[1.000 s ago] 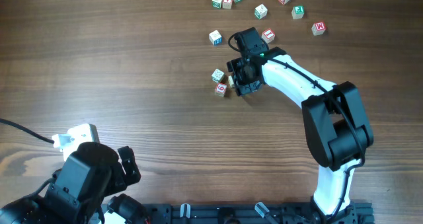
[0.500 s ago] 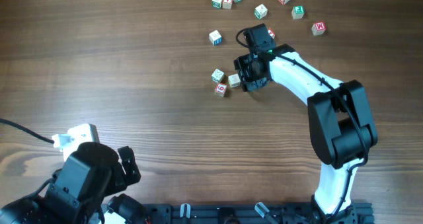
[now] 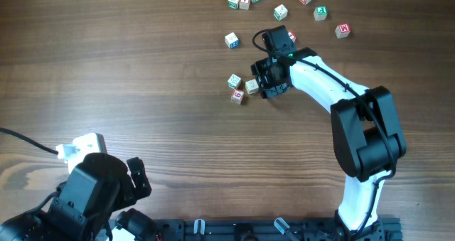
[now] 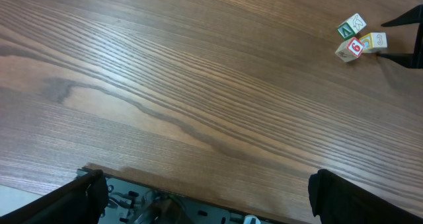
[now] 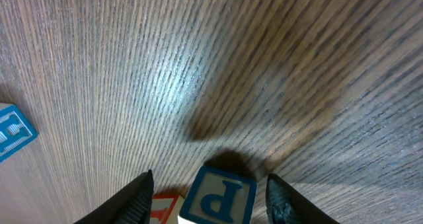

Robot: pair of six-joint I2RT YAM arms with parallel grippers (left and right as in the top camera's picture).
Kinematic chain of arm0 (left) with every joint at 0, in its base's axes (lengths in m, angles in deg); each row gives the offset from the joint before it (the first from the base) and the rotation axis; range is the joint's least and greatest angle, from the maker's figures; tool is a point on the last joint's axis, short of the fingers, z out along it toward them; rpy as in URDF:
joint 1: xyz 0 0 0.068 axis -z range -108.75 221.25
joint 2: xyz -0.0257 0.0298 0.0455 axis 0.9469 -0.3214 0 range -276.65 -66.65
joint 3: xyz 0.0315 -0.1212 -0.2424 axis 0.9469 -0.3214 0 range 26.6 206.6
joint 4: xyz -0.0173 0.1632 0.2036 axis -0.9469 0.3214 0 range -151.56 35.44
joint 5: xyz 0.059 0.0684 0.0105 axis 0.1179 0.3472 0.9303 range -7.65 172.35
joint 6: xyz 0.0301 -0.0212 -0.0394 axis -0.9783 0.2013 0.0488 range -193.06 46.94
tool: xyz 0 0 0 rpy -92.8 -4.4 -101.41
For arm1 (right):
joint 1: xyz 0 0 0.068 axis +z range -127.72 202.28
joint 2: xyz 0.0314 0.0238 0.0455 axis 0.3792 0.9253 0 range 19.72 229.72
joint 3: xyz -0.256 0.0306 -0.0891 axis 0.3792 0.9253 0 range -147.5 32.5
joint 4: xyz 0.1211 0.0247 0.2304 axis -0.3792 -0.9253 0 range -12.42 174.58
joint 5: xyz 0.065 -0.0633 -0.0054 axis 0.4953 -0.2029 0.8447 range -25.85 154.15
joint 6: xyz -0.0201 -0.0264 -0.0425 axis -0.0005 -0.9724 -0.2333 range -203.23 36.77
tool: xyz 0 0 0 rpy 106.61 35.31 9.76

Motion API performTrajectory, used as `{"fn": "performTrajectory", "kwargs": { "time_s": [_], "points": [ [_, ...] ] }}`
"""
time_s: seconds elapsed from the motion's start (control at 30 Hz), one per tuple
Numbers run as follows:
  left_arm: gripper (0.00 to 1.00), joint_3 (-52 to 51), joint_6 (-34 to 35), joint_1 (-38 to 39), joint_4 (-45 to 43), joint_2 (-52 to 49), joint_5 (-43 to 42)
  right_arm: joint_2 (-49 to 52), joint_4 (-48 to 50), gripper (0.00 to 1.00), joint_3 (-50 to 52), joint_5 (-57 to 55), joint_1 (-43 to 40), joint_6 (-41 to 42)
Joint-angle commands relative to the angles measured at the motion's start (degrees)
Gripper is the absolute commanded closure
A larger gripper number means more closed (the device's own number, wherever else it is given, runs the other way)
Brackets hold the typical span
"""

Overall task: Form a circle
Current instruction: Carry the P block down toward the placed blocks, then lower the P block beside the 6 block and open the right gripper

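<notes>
- Black fingers (image 5: 139, 199) of the right gripper (image 5: 209, 183) stand apart, one on each side of a blue-lettered P cube (image 5: 217, 197), with a narrow gap showing on both sides.
- The P cube rests on the wooden table (image 3: 142, 92), and a red-marked cube (image 5: 165, 208) lies just beside it at the lower edge of the right wrist view.
- Those two cubes and a green-marked cube (image 4: 350, 29) make a tight clump (image 3: 238, 94), which lies just to the left of the gripper in the overhead view.
- A blue-marked cube (image 5: 13, 133) lies apart from the clump, at the left edge of the wrist view.
- More letter cubes (image 3: 281, 12) are scattered along the far edge of the table, well apart from the clump.
- The left gripper (image 4: 211, 197) sits at the near left corner, its fingers spread wide with nothing between them, well away from the clump.
</notes>
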Motion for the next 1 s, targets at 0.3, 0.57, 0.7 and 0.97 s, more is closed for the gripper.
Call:
{"fn": "performTrajectory", "kwargs": {
  "time_s": [0.3, 0.57, 0.7, 0.97],
  "points": [
    [0.0, -0.11, 0.74, -0.26, 0.02, 0.11, -0.07, 1.14, 1.16, 0.54, 0.2, -0.17, 0.83, -3.74],
    [0.0, -0.11, 0.74, -0.26, 0.02, 0.11, -0.07, 1.14, 0.44, 0.57, 0.2, -0.13, 0.83, -4.26],
    [0.0, -0.11, 0.74, -0.26, 0.02, 0.11, -0.07, 1.14, 1.16, 0.49, 0.2, -0.15, 0.83, -7.19],
    [0.0, -0.11, 0.74, -0.26, 0.02, 0.11, -0.07, 1.46, 0.55, 0.56, 0.2, -0.15, 0.83, -10.25]
  ]
}}
